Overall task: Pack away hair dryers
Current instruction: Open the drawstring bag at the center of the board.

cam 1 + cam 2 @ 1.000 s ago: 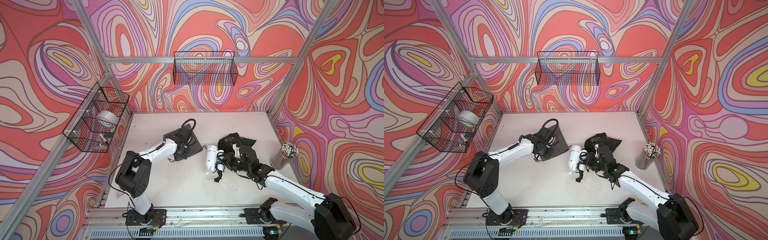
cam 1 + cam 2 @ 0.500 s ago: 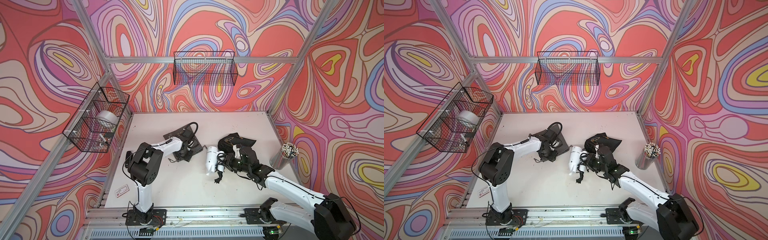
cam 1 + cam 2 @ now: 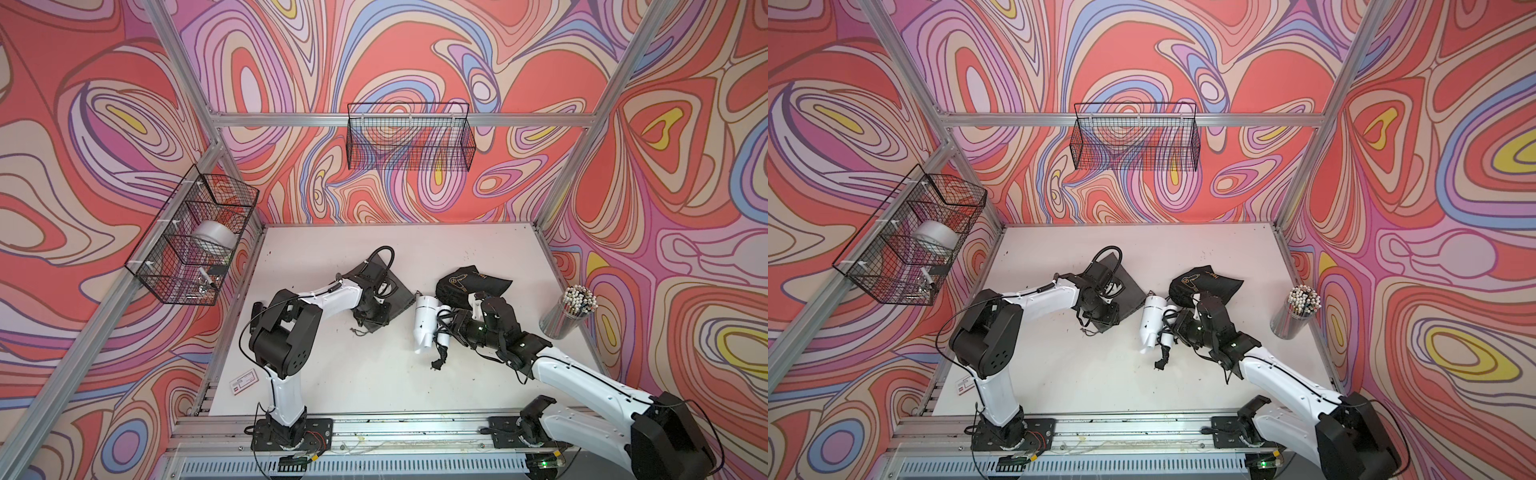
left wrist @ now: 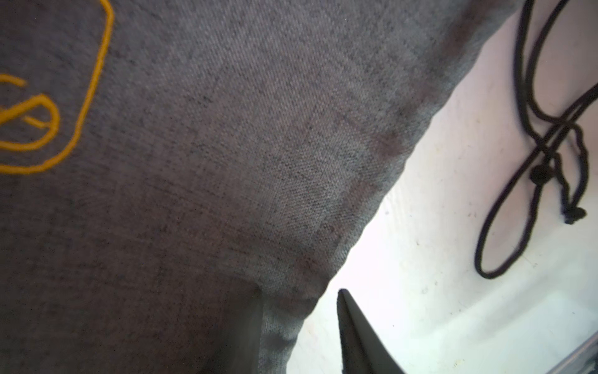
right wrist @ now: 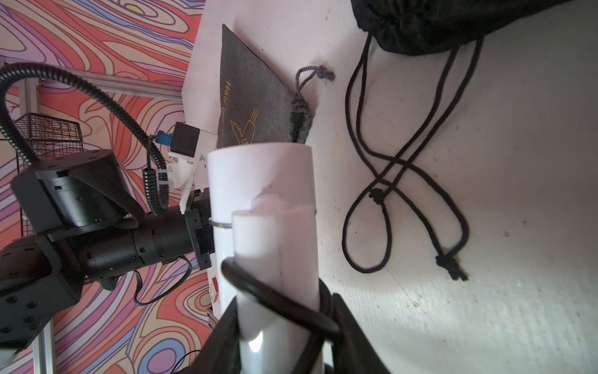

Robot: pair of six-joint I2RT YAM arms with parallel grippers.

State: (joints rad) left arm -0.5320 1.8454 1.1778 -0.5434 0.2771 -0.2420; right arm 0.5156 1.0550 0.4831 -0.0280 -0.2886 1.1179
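Since your right claw (image 5: 281,327) is clamped on the folded handle of the white hair dryer (image 3: 423,328), low between the grey pouch (image 4: 226,145) and black pouch (image 3: 469,286), you're likely bagging it. Your left claw (image 4: 300,298), jaws apart, straddles the grey pouch's edge: pinch it, lift the mouth.

Both top views are bright and evenly lit, straight lines staying straight out to the edges. The left wrist view is soft: tabletop (image 4: 437,259) glaring white, drawstring (image 4: 534,145) blurred.
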